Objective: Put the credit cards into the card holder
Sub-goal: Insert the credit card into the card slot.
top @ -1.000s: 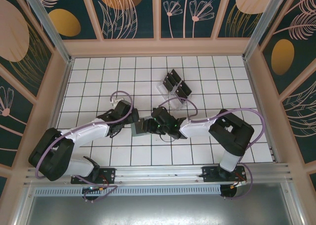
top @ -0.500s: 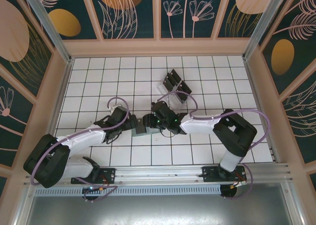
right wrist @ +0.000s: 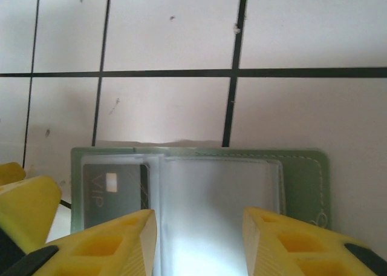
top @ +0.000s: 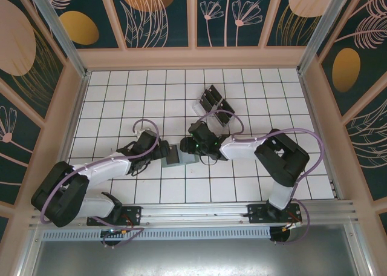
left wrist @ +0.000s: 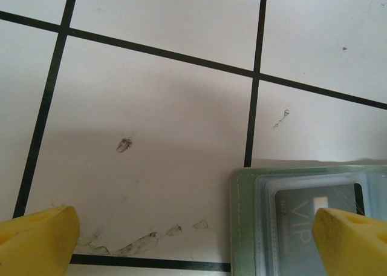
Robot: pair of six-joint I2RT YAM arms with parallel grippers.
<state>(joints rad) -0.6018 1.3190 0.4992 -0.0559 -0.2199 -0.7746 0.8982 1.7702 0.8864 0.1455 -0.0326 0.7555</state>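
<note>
Now the flat grey-green wallet sleeve [right wrist: 302, 179] holds one black card [right wrist: 112, 194]. Right claw [right wrist: 198, 227] sits half-spread over it; left claw [left wrist: 199, 241] gapes wide

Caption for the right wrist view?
Right gripper poised over green card holder, one black VIP card in its pocket.

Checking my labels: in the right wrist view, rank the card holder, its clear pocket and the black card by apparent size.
1. card holder
2. clear pocket
3. black card, partly covered, so its full size is unsure.
</note>
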